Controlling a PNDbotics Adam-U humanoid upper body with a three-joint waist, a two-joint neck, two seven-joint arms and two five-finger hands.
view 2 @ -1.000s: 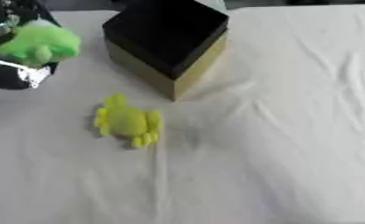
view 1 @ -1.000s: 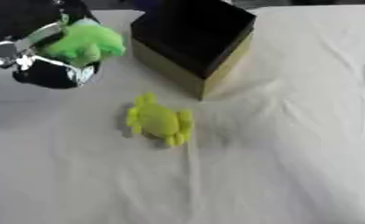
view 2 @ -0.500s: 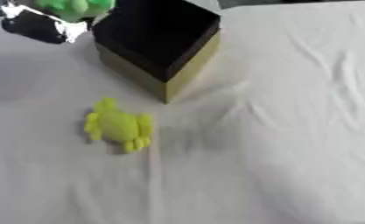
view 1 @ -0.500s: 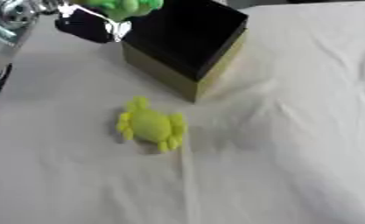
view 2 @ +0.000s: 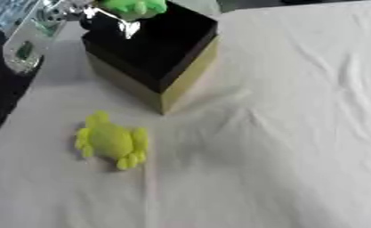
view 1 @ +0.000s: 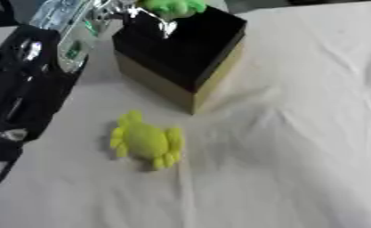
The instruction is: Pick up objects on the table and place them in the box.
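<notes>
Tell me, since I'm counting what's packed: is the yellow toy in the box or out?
Out. The yellow toy lies on the white cloth in front of the box, apart from it.

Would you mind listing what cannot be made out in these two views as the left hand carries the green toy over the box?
- Left hand: blurred and partly cut off by the top edge in both views; its hold on the green toy is unclear.
- Green toy: its top is cropped by the frame edge.
- Box: its dark interior hides any contents.
- Yellow toy: blurred, details unreadable.
- Right hand: in neither view.
</notes>
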